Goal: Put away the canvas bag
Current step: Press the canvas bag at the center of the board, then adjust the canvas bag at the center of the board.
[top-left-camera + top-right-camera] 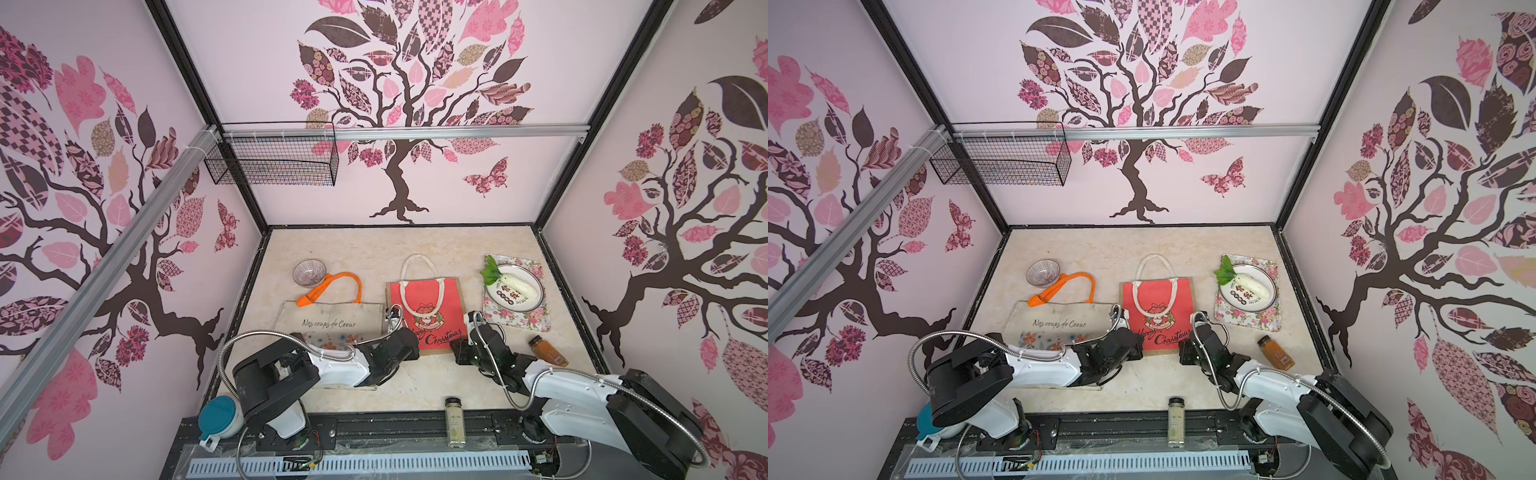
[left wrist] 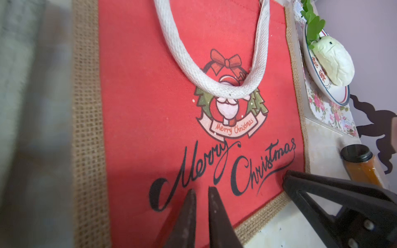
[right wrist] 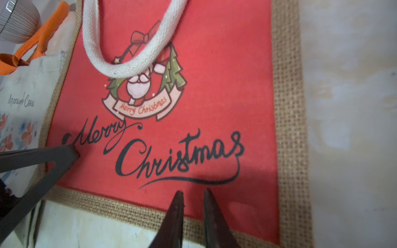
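Red canvas bag (image 1: 424, 307) lay flat just beside the beige tote (image 1: 332, 324) — left gripper (image 2: 202, 189) over its tote-side bottom corner, right gripper (image 3: 193, 190) over the far corner, both slightly parted, grasping nothing.

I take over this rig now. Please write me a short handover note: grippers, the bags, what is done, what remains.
Left gripper: slightly open, empty, above the red bag near its bottom edge.
Right gripper: the same, nearer the other bottom corner.
The red bag lies flat beside the beige bag.
Done: nothing yet; no bag is lifted.
Left: grasp it and store it, perhaps in the wire basket.
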You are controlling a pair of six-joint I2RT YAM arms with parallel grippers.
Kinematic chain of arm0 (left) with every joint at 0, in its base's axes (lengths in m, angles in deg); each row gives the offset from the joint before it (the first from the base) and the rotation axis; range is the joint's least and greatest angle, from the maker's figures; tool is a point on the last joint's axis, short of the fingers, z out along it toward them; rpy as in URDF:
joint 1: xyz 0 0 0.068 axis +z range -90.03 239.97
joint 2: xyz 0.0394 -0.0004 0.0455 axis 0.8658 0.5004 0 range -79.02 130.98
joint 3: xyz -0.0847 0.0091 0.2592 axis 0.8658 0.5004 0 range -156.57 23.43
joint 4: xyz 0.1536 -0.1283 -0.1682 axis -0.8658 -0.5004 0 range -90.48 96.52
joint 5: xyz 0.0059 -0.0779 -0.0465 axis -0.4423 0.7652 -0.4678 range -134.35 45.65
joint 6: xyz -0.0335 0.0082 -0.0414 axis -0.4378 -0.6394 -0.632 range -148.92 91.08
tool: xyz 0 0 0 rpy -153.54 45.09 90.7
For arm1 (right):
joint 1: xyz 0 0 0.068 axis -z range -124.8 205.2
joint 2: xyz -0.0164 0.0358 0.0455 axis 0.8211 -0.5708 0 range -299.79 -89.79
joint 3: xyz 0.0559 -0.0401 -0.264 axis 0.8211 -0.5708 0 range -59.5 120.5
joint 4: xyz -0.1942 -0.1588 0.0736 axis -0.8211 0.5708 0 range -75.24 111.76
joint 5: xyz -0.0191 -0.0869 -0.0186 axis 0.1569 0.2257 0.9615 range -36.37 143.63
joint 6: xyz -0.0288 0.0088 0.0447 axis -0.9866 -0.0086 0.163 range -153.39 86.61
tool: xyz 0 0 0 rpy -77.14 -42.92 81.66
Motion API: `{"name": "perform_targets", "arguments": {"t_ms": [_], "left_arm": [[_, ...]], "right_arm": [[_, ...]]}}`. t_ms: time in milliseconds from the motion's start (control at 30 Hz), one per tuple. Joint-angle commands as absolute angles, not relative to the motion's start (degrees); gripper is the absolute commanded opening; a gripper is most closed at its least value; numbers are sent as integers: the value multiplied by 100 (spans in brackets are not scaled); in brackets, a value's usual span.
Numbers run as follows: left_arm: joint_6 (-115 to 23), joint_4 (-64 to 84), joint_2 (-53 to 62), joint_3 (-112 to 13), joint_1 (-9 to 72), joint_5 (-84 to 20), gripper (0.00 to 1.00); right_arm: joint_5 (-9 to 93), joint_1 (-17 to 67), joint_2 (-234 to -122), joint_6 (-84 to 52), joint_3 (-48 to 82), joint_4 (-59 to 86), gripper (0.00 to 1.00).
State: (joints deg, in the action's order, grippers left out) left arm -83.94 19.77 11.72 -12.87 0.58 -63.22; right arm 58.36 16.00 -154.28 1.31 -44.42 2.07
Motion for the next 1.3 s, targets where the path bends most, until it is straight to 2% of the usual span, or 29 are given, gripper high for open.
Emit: {"name": "perform_targets", "arguments": {"t_ms": [0, 100, 200, 233, 367, 433, 533, 733, 1100, 1267], "left_arm": [[-8047, 1693, 878, -1728, 397, -6315, 25], [-8095, 1840, 731, -1837, 782, -5920, 35], [-8043, 1908, 612, -2024, 934, -5747, 44], [-7979, 1885, 606, -2116, 935, -5754, 48], [-8347, 1966, 747, -2358, 965, -5401, 84], [-8549, 2340, 843, -2285, 978, -5301, 96], [-9030, 2464, 1029, -2250, 972, -5374, 94], [-9460, 2597, 1467, -2181, 1027, -5731, 78], [-10036, 3240, 2187, -2096, 1207, -5759, 75], [-9449, 2611, 2311, -2454, 1069, -6227, 72]], "right_arm": [[6165, 1591, -15272, -296, -3993, 693, 36], [6288, 1595, -15296, -525, -3796, 580, 59], [6269, 1608, -15423, -775, -3580, 522, 74], [6269, 1616, -15483, -839, -3508, 518, 74], [6083, 1777, -15740, -984, -3374, 413, 69], [5713, 1976, -15794, -994, -3437, 195, 68], [5129, 2390, -15894, -906, -3441, -27, 71], [4882, 2522, -16265, -1175, -3369, -230, 68], [4902, 2523, -16743, -1140, -3455, -274, 65], [4646, 2522, -16613, -1904, -3151, -160, 71]]}}
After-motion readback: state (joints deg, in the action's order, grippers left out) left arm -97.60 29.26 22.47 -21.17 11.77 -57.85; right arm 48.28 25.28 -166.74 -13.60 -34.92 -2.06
